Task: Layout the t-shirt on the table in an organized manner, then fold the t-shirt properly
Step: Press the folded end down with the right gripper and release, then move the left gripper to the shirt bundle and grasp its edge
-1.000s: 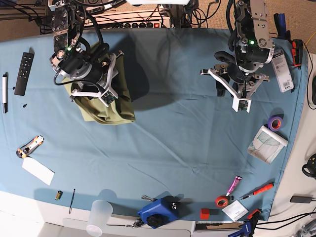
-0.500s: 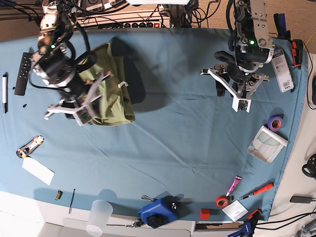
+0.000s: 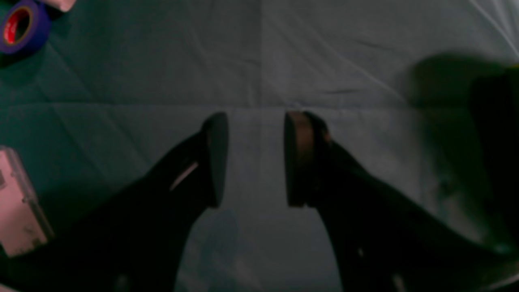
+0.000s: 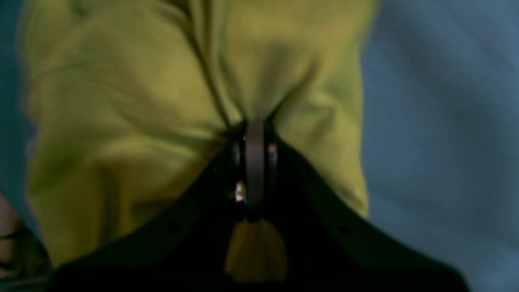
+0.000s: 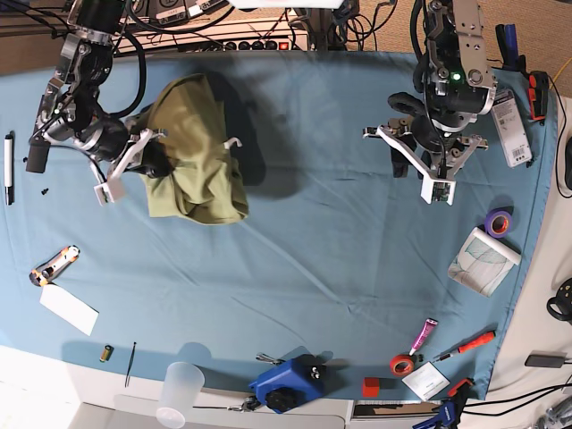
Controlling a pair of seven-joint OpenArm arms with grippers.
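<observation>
The olive-green t-shirt [image 5: 198, 152] lies bunched in a heap at the far left of the teal table [image 5: 322, 250]. My right gripper [image 5: 159, 163] is at the heap's left edge. In the right wrist view this gripper [image 4: 254, 132] is shut on a pinched fold of the t-shirt [image 4: 142, 101], and creases run out from the pinch. My left gripper [image 5: 427, 161] hangs over bare table at the far right, well away from the shirt. In the left wrist view that gripper [image 3: 253, 158] is open with only the table [image 3: 259, 61] between its fingers.
A remote [image 5: 43, 132], a pen [image 5: 9, 168], a utility knife [image 5: 54, 264] and a white card [image 5: 68, 309] lie along the left edge. A purple tape roll [image 5: 498, 222] and a booklet [image 5: 483, 259] sit near the left arm. A blue tool [image 5: 288, 382] and a cup [image 5: 179, 393] stand at the front edge.
My right arm swung from above the shirt to its left side, and its gripper closed on the cloth. The shirt shifted and bunched up. The left arm has not moved.
</observation>
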